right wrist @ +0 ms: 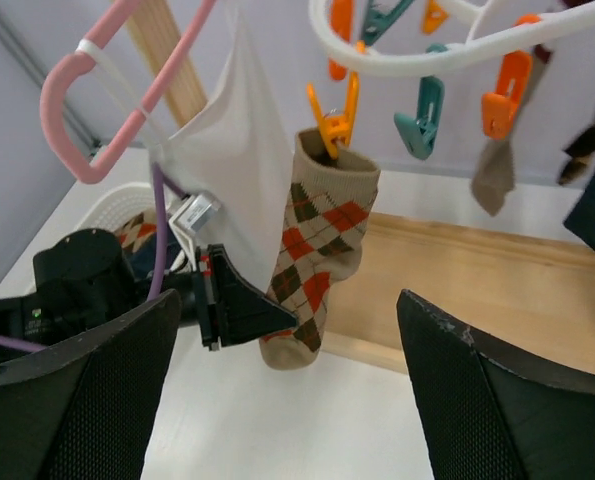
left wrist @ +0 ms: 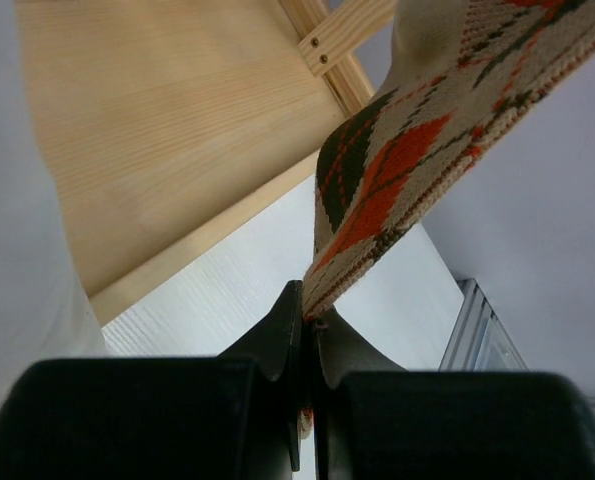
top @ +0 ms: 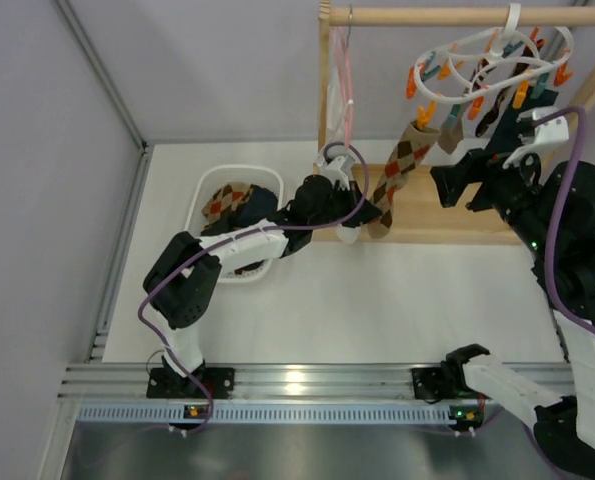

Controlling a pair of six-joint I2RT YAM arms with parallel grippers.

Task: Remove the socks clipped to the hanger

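Note:
The white oval hanger (top: 497, 48) hangs from a wooden rail and carries orange and teal clips. A brown-and-tan argyle sock (top: 402, 168) hangs from an orange clip (right wrist: 329, 122). My left gripper (top: 370, 214) is shut on that sock's toe, as the left wrist view shows (left wrist: 312, 318); the sock (left wrist: 397, 170) runs up from the jaws. My right gripper (top: 455, 188) is open and empty, just right of the sock (right wrist: 317, 250), with its fingers (right wrist: 77, 400) wide apart. Other socks (top: 477, 112) hang from clips further right; a taupe one (right wrist: 492, 175) shows.
A white basket (top: 269, 180) at the left holds another argyle sock (top: 225, 200) and something dark. A thin pink hanger (right wrist: 77, 90) with a white cloth bag (right wrist: 232, 170) hangs left of the sock. The rack's wooden base (top: 447, 228) lies below.

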